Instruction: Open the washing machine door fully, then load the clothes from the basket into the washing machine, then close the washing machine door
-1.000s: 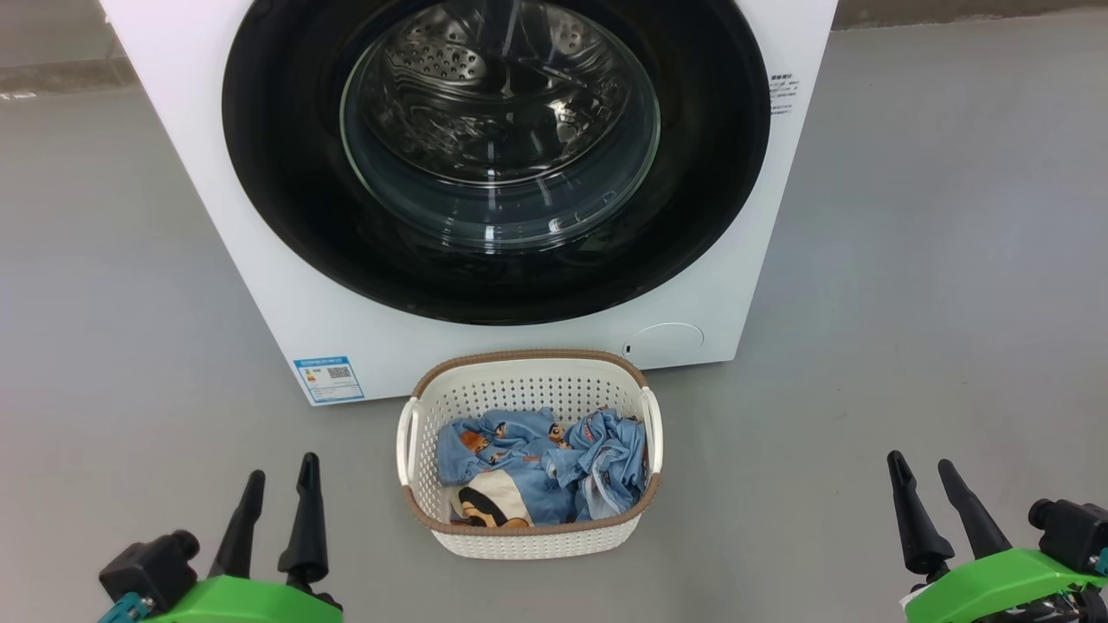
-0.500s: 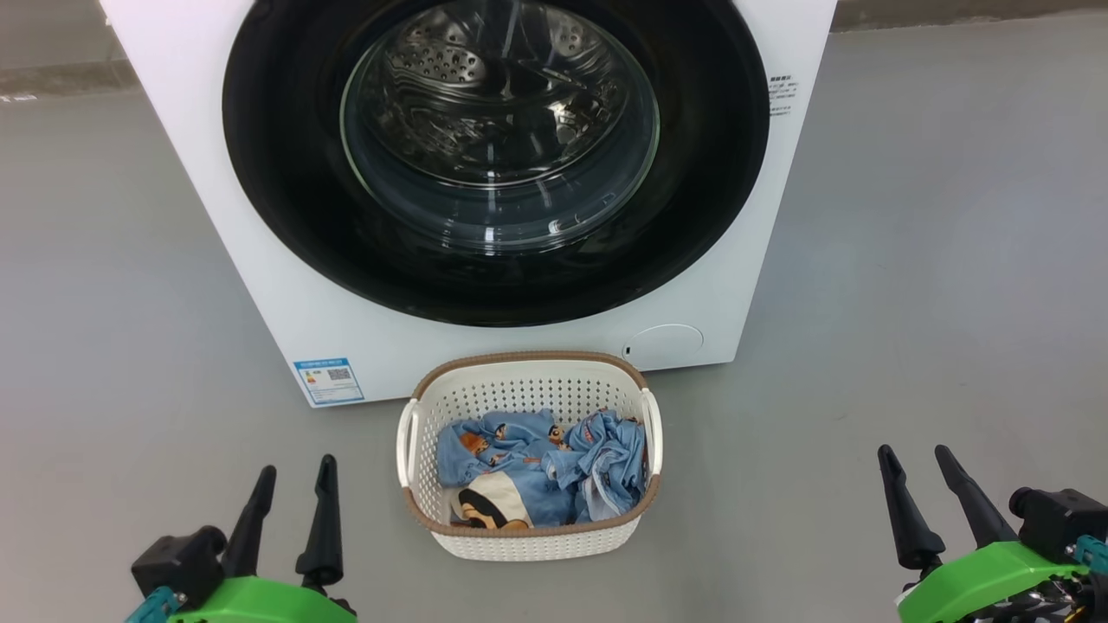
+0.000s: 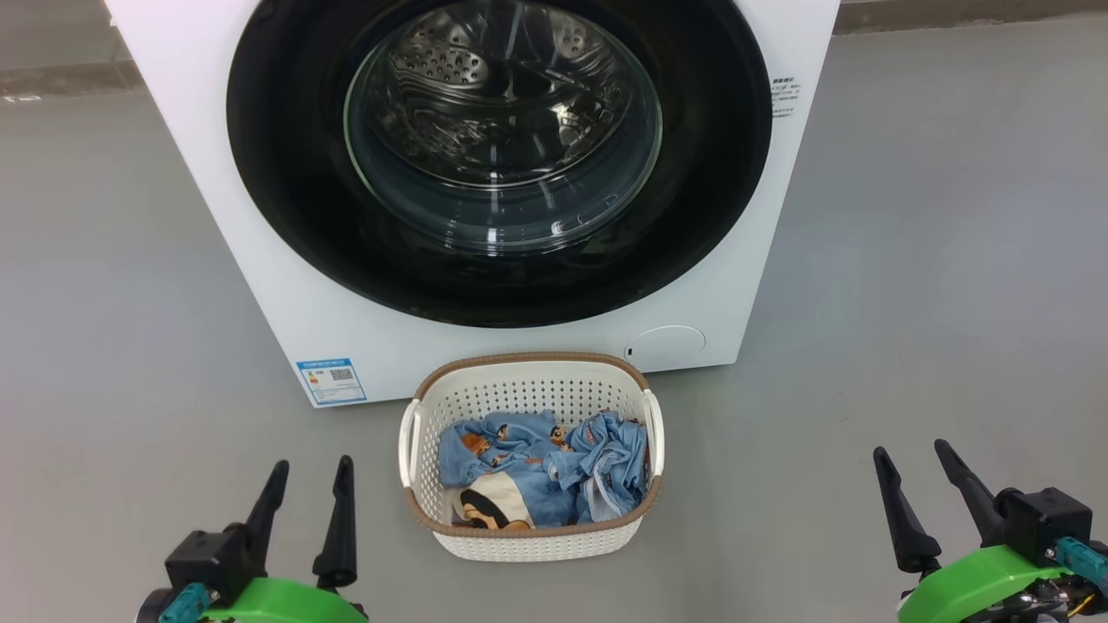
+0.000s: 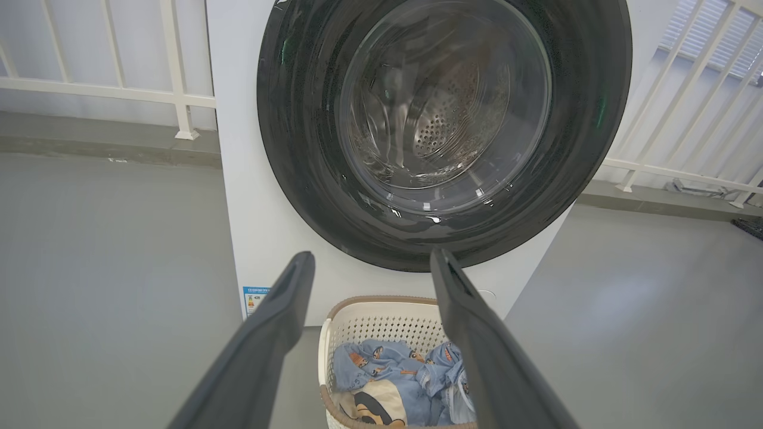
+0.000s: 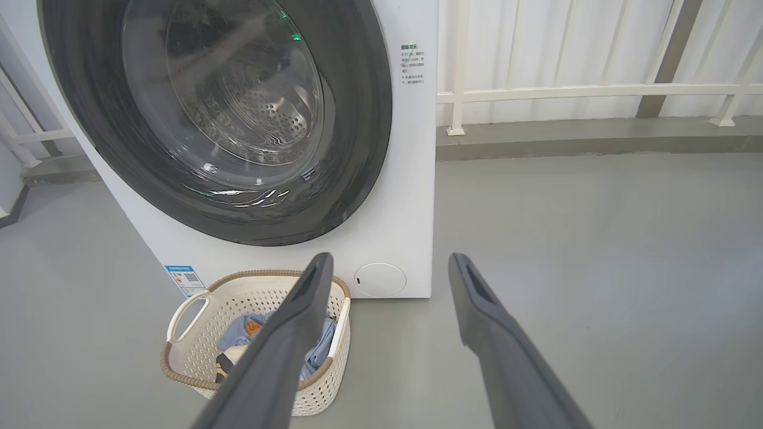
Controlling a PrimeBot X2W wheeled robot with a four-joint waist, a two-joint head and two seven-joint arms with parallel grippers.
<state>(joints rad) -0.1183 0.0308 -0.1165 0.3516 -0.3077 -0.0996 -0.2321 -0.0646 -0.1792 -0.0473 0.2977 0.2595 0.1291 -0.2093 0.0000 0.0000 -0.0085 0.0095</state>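
Observation:
The white washing machine (image 3: 286,285) stands ahead with its round black-rimmed glass door (image 3: 286,173) closed flat against the front. On the floor just before it sits the cream perforated basket (image 3: 528,389), holding the light blue printed clothes (image 3: 545,467). My left gripper (image 3: 312,472) is open at the lower left, left of the basket and apart from it. At the lower right my right gripper (image 3: 911,456) is open, well to the basket's right. Both hold nothing. The left wrist view shows the door (image 4: 298,149) and basket (image 4: 381,316) beyond my open fingers.
Grey floor (image 3: 935,260) spreads on both sides of the machine. A white railing (image 5: 566,92) and a low kerb run behind it. A blue sticker (image 3: 331,379) and a round white flap (image 3: 665,346) sit low on the machine's front.
Both grippers have crept inward and slightly forward: the left one to the right toward the basket, the right one to the left. Door, basket and clothes have not moved.

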